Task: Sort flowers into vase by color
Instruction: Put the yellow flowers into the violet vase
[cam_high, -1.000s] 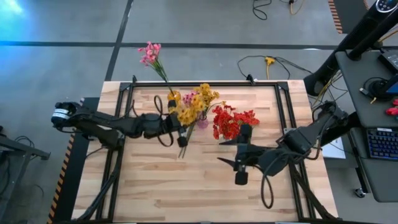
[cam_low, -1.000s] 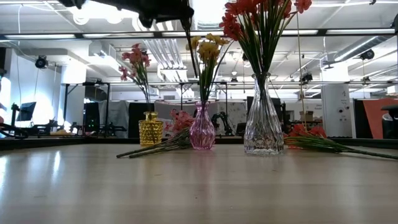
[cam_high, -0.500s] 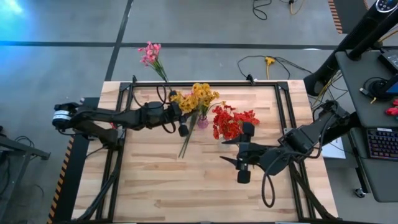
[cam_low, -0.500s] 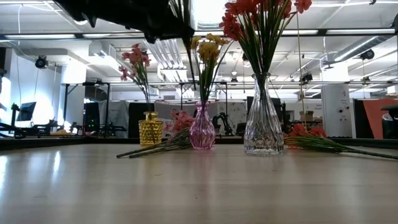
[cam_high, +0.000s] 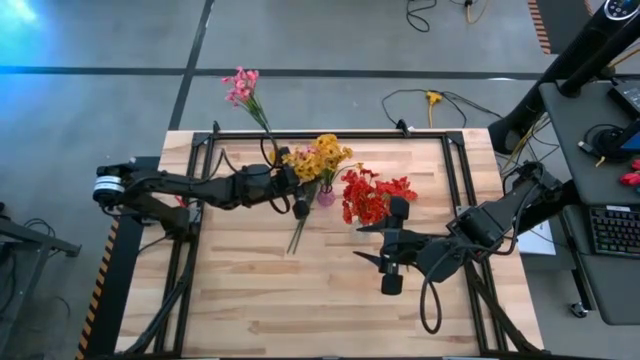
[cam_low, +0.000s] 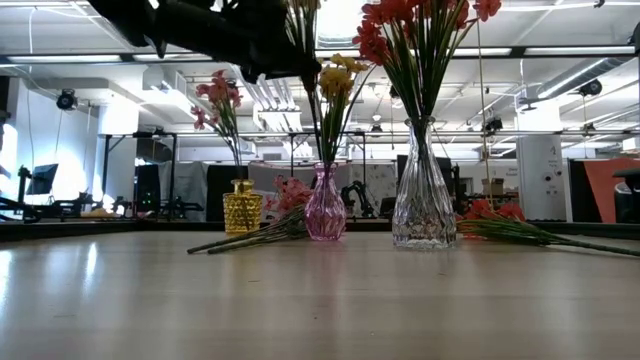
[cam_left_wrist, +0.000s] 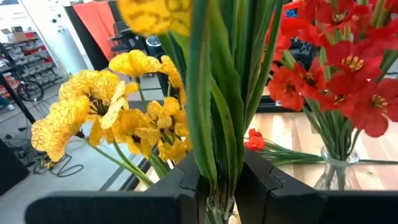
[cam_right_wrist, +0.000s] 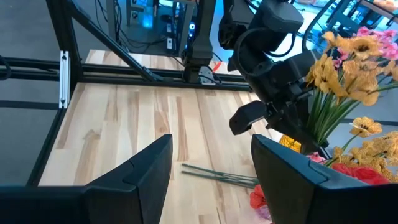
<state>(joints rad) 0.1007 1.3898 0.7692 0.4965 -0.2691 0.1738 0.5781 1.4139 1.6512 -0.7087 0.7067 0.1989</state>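
Note:
My left gripper (cam_high: 299, 207) is shut on green stems of the yellow flowers (cam_high: 318, 160), just left of and above the pink vase (cam_high: 326, 197). In the low view these stems (cam_low: 318, 110) run down toward the pink vase's mouth (cam_low: 325, 168). Red flowers (cam_high: 372, 195) stand in a clear glass vase (cam_low: 423, 200). One pink spray (cam_high: 242, 88) stands in a small yellow vase (cam_low: 240, 207). More pink-flowered stems (cam_high: 297, 232) lie flat on the table. My right gripper (cam_high: 385, 262) hangs open to the right, holding nothing. My left gripper pinches a bunch of green stems (cam_left_wrist: 214, 143) between its two fingers (cam_left_wrist: 189, 186), below the yellow blossoms. The fingers reach in about level from the table's left and lie across the stems. The stems stand nearly upright in the hold; whether their lower ends are in the vase is hidden.
Red-flowered stems (cam_low: 520, 233) lie on the table behind the clear vase. A black frame rail (cam_high: 330, 135) runs along the table's far edge. The near half of the wooden table (cam_high: 320, 300) is bare.
My left gripper, still shut on the yellow flowers' stems, has swung toward the table's far edge and a little down, toward the pink vase. The stems are still just left of and above the vase.

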